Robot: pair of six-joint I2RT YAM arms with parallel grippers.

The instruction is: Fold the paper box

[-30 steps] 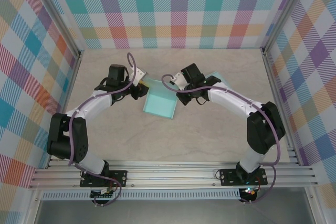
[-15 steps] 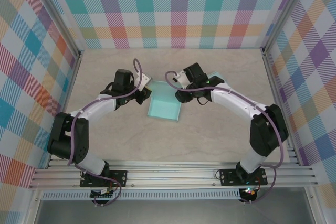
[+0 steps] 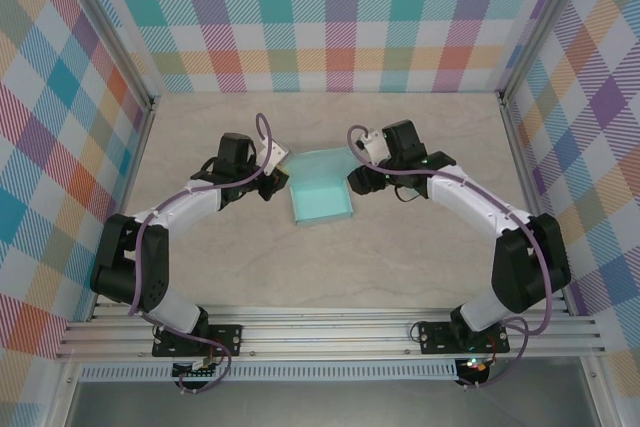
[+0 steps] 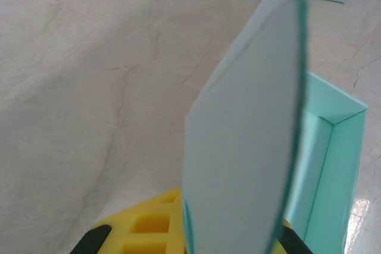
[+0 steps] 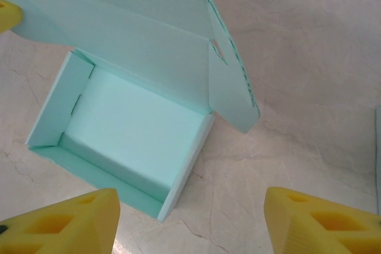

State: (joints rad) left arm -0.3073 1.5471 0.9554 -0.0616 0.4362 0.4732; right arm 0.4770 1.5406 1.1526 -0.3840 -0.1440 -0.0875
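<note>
Left gripper point(image 3: 279, 177) pinches flap point(image 4: 244, 147) of open paper box point(image 3: 322, 205)

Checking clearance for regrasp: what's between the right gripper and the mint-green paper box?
Bare beige marbled tabletop, nothing else; the right wrist view shows the open right gripper apart from the mint-green paper box.

The paper box point(image 3: 322, 205) stands in the middle of the surface point(image 3: 330, 277). The left hand point(image 3: 281, 180) grips its raised lid point(image 5: 119, 16) and the spread right hand point(image 3: 352, 183) waits just beside, so both sides are blocked. The surface near the arm bases and before the back wall point(image 3: 330, 37) is bare.
</note>
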